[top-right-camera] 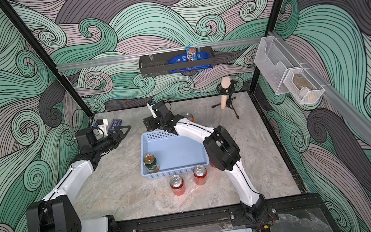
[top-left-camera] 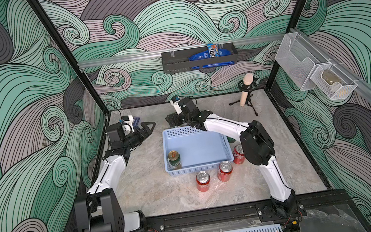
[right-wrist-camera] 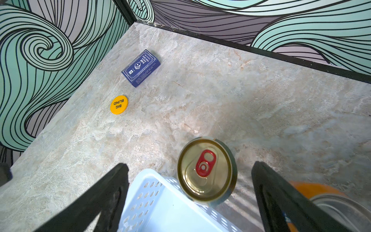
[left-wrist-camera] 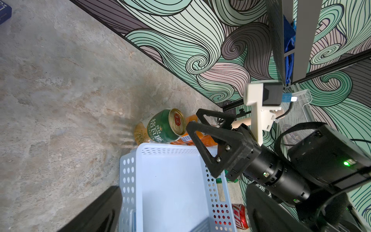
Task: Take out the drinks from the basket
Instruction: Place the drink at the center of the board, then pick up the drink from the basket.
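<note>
Right gripper (right-wrist-camera: 189,163) hangs over the far edge of the basket (right-wrist-camera: 158,209) with its jaws wide apart. A green-and-cream can (right-wrist-camera: 204,170) with a gold top stands upright between them on the table (right-wrist-camera: 200,90), just outside the basket wall, with a gap to each finger. Just outside one finger stands an orange can (right-wrist-camera: 313,189), only partly in view. Ahead of this gripper, well apart, lie a blue card box (right-wrist-camera: 140,68) and a yellow disc (right-wrist-camera: 119,104) marked BIG BLIND. Behind it, at the basket's opposite end, a second green-and-cream can (top-left-camera: 174,160) stands upright in a corner, the only drink seen inside. Farther back along the same arm, three red cans (top-left-camera: 203,181), (top-left-camera: 225,171), (top-left-camera: 238,154) stand on the table just outside the basket, two by its near wall and one by its right wall. Off to the side of the right gripper and apart from it, the left gripper (top-left-camera: 149,126) hovers above the table holding nothing. In its wrist view one finger (left-wrist-camera: 96,211) sits far out at the edge, so its jaws are apart.
</note>
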